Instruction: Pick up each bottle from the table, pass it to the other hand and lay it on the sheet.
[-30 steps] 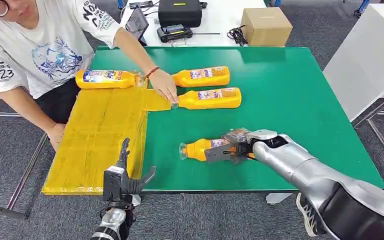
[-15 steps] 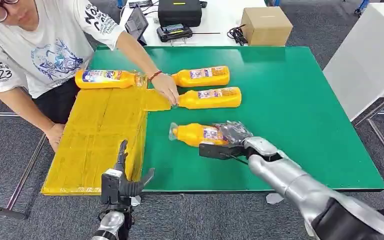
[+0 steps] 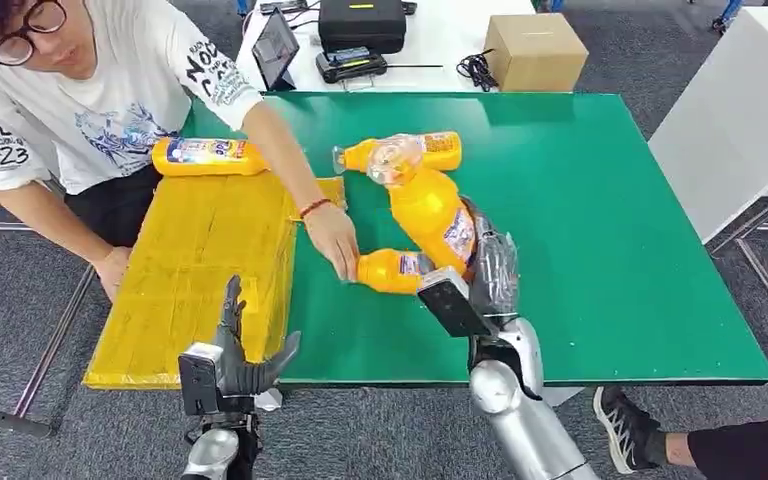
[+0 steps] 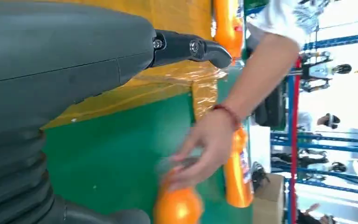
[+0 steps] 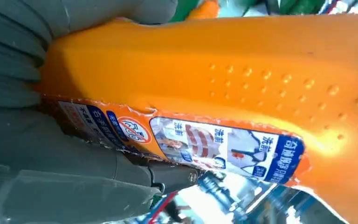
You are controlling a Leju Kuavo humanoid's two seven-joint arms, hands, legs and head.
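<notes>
My right hand (image 3: 482,278) grips an orange bottle (image 3: 428,212) with a clear cap, raised off the green table (image 3: 620,250) and tilted, cap end up. In the right wrist view the bottle (image 5: 242,88) lies across my fingers (image 5: 51,154). My left hand (image 3: 236,358) is open, fingers spread, just before the table's front edge beside the yellow sheet (image 3: 200,260). A second bottle (image 3: 393,271) lies on the table under a person's hand (image 3: 334,240). A third bottle (image 3: 442,150) lies at the back, and another bottle (image 3: 205,157) lies at the sheet's far end.
A person leans in from the far left, one arm stretched over the sheet and table. Behind the table stand a cardboard box (image 3: 535,50), a black case (image 3: 360,22) and a tablet (image 3: 275,45). A white table (image 3: 740,110) is at the right.
My right hand has lifted its bottle off the table and tipped it up. The person has moved one of the back bottles forward to the table's middle. My left hand barely moved.
</notes>
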